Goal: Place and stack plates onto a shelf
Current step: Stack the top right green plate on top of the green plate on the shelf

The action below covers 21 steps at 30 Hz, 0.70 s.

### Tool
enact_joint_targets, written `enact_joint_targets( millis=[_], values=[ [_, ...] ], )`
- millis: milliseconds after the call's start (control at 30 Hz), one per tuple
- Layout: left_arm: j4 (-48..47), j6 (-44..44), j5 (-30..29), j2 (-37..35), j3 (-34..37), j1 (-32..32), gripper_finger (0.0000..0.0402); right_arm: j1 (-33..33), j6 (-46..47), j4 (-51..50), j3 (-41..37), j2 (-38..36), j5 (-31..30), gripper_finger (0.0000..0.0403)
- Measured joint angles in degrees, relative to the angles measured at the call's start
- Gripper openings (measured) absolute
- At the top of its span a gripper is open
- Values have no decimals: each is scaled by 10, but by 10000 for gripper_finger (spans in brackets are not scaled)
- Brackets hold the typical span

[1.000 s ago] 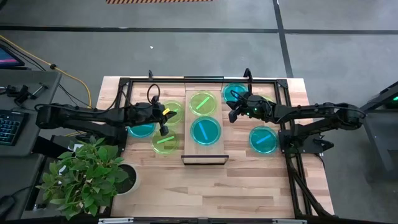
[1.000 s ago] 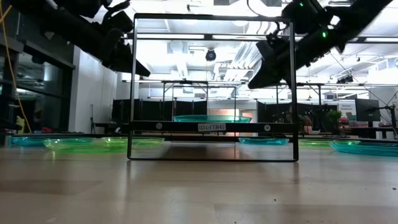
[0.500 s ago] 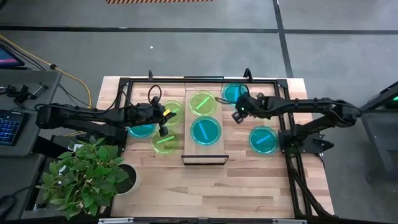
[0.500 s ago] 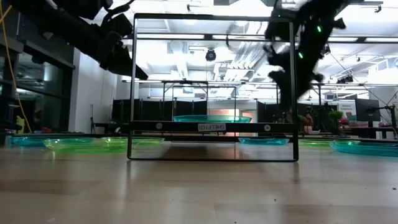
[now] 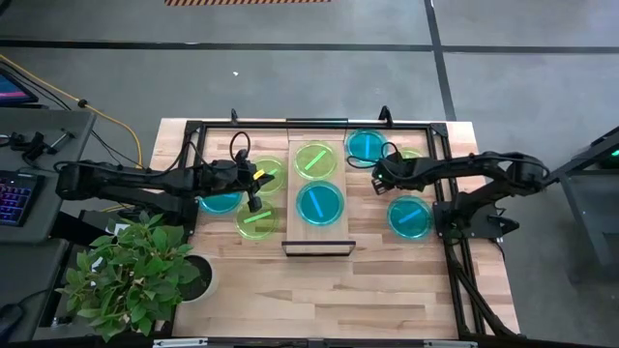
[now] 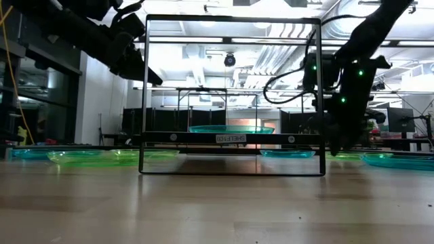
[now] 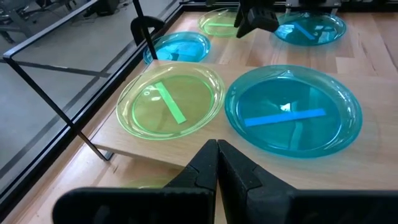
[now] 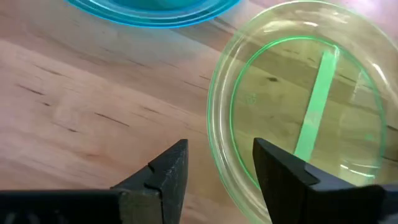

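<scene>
The right end effector [image 8: 217, 165], fingers parted and empty, hung over a yellow-green plate [image 8: 305, 106] on the counter [image 5: 387, 280], apparently lining up a pickup for the shelf [image 5: 290, 193], needing only descent and closing on the rim; the left end effector [image 5: 253, 186] waited clenched beside the shelf.

the right gripper [image 8: 217, 168] hangs just above the wooden tabletop [image 8: 81, 106], its two dark fingers [image 8: 165, 171] parted with a clear gap between them. a yellow-green plate [image 8: 298, 118] lies flat on the wood at about two o'clock from the gripper, a bright green stripe [image 8: 314, 102] crossing its face; its near rim sits in line with the gap between the fingers. the edge of a cyan-blue plate [image 8: 155, 12] shows at twelve o'clock.
</scene>
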<state>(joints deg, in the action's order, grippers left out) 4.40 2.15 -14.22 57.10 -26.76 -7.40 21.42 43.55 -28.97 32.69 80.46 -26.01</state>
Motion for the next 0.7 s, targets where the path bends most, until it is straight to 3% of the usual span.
enact_joint_targets(
  millis=[567, 700],
  values=[
    [-3, 0, 2, 0, 0, 0, 0, 3, 94, 132, -84, 12, -59, 163],
    [-3, 0, 2, 0, 0, 0, 0, -11, 118, 149, -101, 13, -78, 130]
  ],
)
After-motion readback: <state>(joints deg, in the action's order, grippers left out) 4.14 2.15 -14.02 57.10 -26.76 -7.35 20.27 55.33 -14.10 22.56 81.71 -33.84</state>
